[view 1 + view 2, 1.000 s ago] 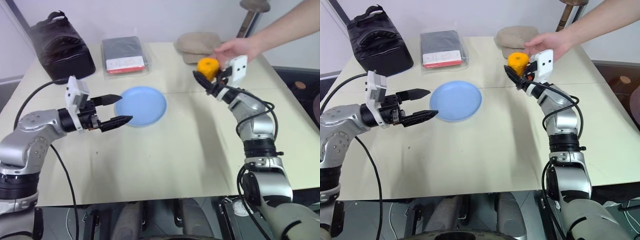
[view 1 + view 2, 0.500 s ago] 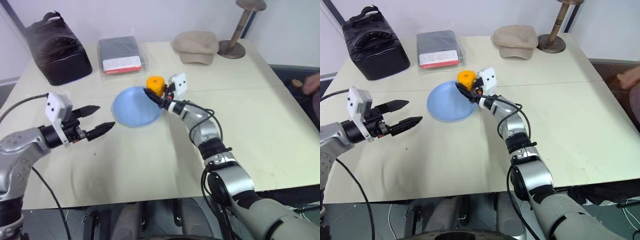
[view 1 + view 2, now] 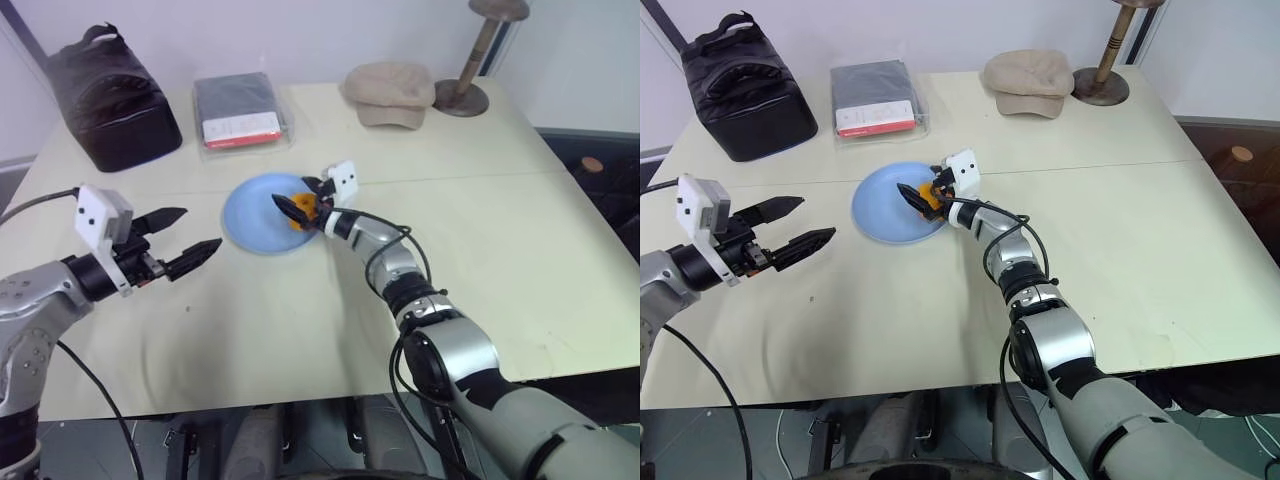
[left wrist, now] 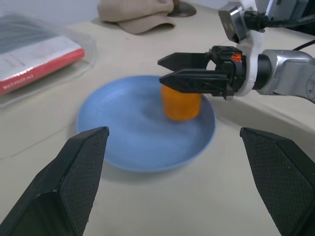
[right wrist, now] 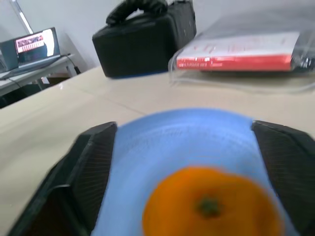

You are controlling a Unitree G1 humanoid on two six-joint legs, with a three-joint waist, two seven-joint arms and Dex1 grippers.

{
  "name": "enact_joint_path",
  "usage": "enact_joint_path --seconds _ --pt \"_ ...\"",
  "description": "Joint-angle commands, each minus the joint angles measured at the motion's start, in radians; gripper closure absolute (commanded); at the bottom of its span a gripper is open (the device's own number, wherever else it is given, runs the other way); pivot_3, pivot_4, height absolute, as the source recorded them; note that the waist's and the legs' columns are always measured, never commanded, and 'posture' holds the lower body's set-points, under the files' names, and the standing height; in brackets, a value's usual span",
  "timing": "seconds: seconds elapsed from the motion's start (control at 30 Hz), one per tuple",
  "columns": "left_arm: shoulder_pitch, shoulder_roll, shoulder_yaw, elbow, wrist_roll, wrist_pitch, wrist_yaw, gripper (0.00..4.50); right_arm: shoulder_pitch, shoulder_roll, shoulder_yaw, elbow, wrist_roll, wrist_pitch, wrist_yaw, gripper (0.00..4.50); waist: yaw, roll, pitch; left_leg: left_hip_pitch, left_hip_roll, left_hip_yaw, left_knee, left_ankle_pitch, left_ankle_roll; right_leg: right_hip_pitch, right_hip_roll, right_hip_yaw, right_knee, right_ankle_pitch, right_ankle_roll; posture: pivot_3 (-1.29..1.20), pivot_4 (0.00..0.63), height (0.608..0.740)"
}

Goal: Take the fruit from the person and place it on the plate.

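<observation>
Left eye view: wide cream tabletop point(image 3: 300, 330) carries a black fabric bag point(image 3: 115, 95), a bagged dark book with red band point(image 3: 240, 112), a beige cloth cap point(image 3: 392, 92) and a wooden stand point(image 3: 478, 60). Round flat light blue plate point(image 3: 250, 215) holds the small orange fruit point(image 4: 181, 103). Right gripper point(image 4: 170, 70), fingers spread, flanks the fruit. Left gripper point(image 3: 185, 235) hovers spread beside the plate. Right wrist view adds a laptop point(image 5: 37, 44) on a side desk.

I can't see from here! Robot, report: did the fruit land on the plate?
Right gripper open, fingers either side of the fruit. Fruit sits on the plate. Left gripper open, empty, off to the plate's side. Nothing in the way.
</observation>
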Motion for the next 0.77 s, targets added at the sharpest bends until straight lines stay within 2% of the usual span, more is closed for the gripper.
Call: enact_joint_path --seconds 0.03,0.13,0.23,0.37,0.47,0.6,0.77 --pt "-0.052 -0.008 0.023 0.016 0.004 -0.040 0.017 0.00 -0.025 -0.007 -0.003 -0.029 -0.013 -0.016 0.005 0.06 0.001 0.000 0.000 0.000 0.000 0.000 0.000 0.000 0.000 0.000 0.000 0.000 0.000 0.000 0.000 0.00 0.150 0.740" --pt "-0.118 -0.018 0.032 0.059 0.012 -0.063 0.042 0.00 -0.027 -0.040 -0.024 -0.160 0.025 0.024 0.032 0.06 0.002 0.000 0.000 0.000 0.000 0.000 0.000 0.000 0.000 0.000 0.000 0.000 0.000 0.000 0.000 0.00 0.150 0.740" --pt "-0.164 -0.009 0.038 0.093 0.007 -0.063 0.048 0.00 -0.012 -0.099 -0.050 -0.386 0.079 0.126 0.039 0.06 0.004 0.000 0.000 -0.001 0.000 0.000 0.000 0.000 0.000 0.000 0.000 0.000 0.000 0.000 0.000 0.00 0.150 0.740" --pt "-0.168 -0.002 0.046 0.124 0.016 -0.065 0.044 0.00 0.091 -0.235 -0.066 -0.706 0.133 0.312 0.050 0.06 0.006 0.000 0.000 -0.001 0.000 0.000 0.000 0.000 0.000 0.000 0.000 0.000 0.000 0.000 0.000 0.00 0.150 0.740" --pt "-0.157 -0.001 0.038 0.153 0.056 -0.076 0.062 0.00 0.195 -0.338 -0.075 -0.862 0.139 0.407 0.044 0.06 0.008 -0.001 0.000 -0.001 0.000 0.000 0.000 0.000 0.000 0.000 0.000 0.000 -0.001 0.000 0.000 0.00 0.150 0.740" --pt "-0.108 -0.016 0.028 0.172 0.105 -0.102 0.069 0.00 0.356 -0.444 -0.139 -0.995 0.154 0.505 -0.004 0.06 0.009 0.000 0.000 -0.001 0.000 0.000 0.000 0.000 0.000 0.000 -0.001 0.000 0.000 0.000 0.000 0.00 0.150 0.740" --pt "-0.057 -0.057 0.038 0.183 0.109 -0.114 0.081 0.00 0.497 -0.490 -0.189 -1.052 0.147 0.535 -0.064 0.06 0.008 0.000 0.000 -0.001 0.000 0.001 0.000 0.000 0.000 0.000 -0.001 0.000 -0.001 -0.001 -0.001 0.00 0.150 0.740"
